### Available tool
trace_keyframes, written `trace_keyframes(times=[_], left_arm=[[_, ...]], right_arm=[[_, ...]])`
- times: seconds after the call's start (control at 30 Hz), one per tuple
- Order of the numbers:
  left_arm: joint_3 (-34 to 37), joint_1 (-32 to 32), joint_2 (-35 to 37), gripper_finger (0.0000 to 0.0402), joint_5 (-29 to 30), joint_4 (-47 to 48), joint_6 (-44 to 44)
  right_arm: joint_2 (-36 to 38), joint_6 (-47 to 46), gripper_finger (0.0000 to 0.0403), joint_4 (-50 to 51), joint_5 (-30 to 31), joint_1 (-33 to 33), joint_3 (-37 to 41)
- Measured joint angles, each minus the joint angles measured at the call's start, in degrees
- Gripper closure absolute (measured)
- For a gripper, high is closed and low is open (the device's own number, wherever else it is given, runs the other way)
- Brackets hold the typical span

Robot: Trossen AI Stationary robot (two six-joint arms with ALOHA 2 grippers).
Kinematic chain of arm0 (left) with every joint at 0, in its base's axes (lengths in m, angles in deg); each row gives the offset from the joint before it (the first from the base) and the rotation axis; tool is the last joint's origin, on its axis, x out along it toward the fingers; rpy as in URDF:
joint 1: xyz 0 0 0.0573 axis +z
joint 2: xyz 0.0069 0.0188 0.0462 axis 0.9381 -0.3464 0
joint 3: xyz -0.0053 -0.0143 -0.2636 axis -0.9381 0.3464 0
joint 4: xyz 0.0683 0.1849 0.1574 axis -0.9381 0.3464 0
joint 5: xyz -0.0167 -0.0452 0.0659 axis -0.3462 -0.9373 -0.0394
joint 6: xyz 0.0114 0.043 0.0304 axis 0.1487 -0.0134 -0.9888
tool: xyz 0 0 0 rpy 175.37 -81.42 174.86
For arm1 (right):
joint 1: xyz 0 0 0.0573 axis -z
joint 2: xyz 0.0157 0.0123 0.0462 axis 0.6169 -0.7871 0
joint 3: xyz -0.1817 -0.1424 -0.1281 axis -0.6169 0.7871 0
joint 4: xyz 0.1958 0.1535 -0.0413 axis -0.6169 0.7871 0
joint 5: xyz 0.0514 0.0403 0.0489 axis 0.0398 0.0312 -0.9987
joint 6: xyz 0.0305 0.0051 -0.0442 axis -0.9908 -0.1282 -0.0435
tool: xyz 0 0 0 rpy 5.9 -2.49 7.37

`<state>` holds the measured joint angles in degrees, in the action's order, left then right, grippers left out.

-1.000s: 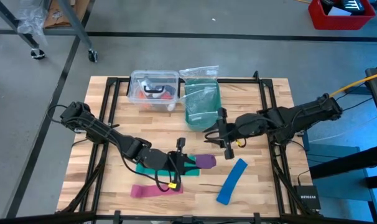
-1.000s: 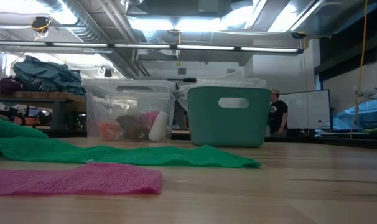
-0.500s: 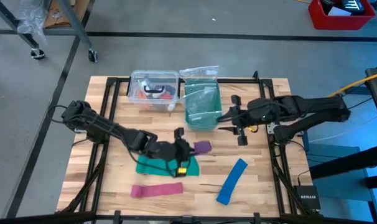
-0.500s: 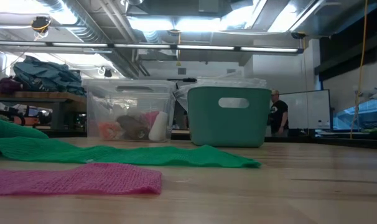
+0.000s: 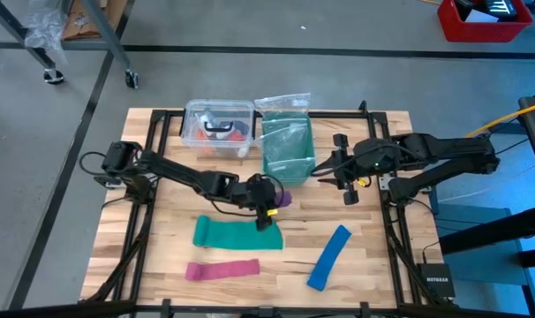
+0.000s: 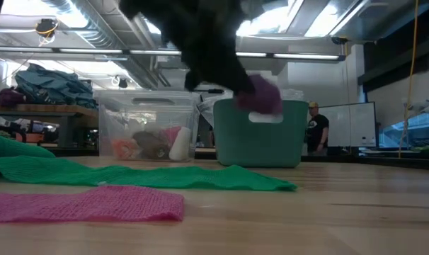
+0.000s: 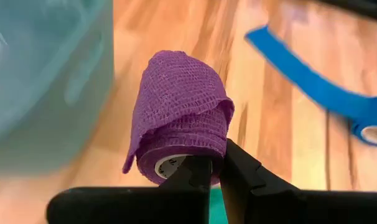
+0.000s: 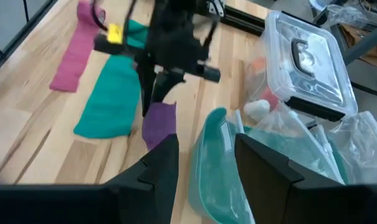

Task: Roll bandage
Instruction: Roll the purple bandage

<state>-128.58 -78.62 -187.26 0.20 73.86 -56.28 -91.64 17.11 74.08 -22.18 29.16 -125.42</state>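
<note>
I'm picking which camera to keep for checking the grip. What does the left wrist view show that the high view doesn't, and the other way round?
Only the left wrist view shows the left gripper pinching the rolled purple bandage at its lower edge. Only the high view shows the whole table, the right gripper open beside the green bin, and the pink strip. Both show the bandage, the blue strip and the bin.

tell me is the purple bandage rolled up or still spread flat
Rolled up. The bandage is a compact roll with its core showing at one end, pinched in the left gripper above the table.
</note>
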Motion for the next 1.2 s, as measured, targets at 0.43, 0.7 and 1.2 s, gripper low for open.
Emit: trace_keyframes(times=[0.43, 0.7, 1.2], left_arm=[[0.00, 1.88, -8.94, 0.0396, -3.66, -4.55, 0.61], [-0.02, 1.88, -8.94, 0.0360, -3.66, -4.77, 3.98], [-0.09, 1.88, -10.34, 0.0235, -4.90, -3.58, 8.23]], right_arm=[[-0.02, 0.03, 0.0244, 0.67, 0.03, -0.04, 0.00], [-0.02, -0.05, 0.0244, 0.66, 0.03, -0.04, 0.00], [-0.07, -0.37, 0.0244, 1.63, -0.08, -0.04, 0.00]])
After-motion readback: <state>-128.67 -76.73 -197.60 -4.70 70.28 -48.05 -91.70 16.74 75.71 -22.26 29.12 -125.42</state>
